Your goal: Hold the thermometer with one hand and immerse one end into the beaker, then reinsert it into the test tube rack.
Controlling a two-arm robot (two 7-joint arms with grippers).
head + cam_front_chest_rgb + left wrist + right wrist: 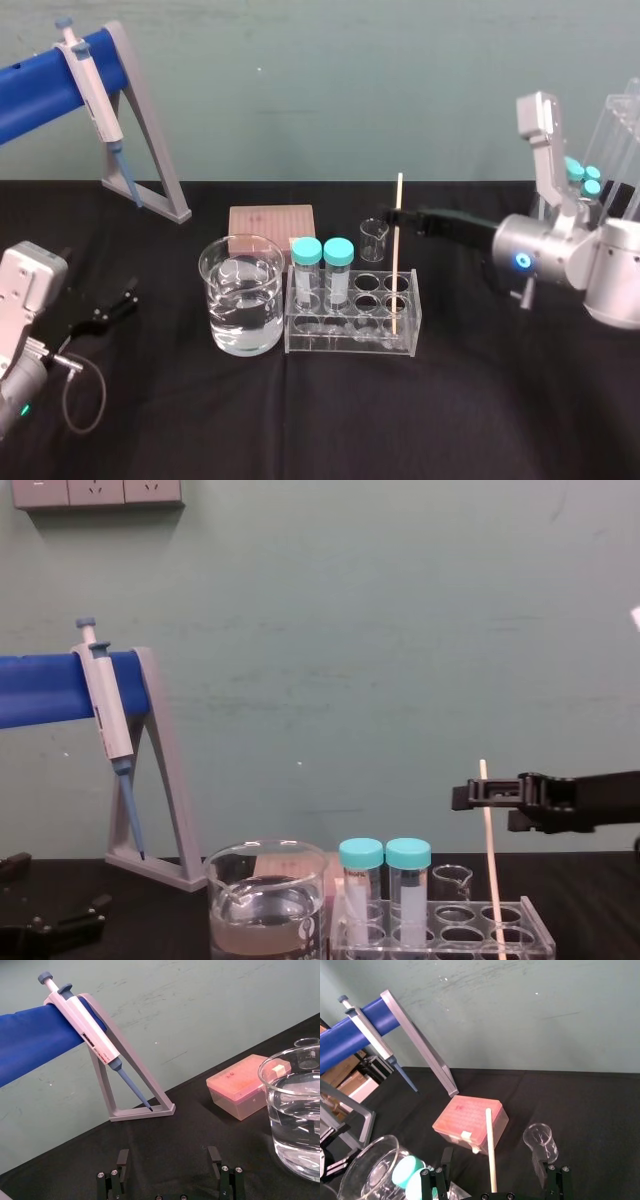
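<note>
Black tabletop (500, 400): thermometer (397, 250) upright in test tube rack (352, 342), at 3 o'clock of beaker (242, 296).
Right gripper (400, 216) jaws apart, either side of thermometer's upper part; left gripper (122, 300) jaws apart, parked at 8 o'clock.

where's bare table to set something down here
Bare cloth lies in front of the beaker and test tube rack, and between the beaker and the left gripper. Crowded behind the rack: pink box, small beaker, right gripper around the thermometer.
</note>
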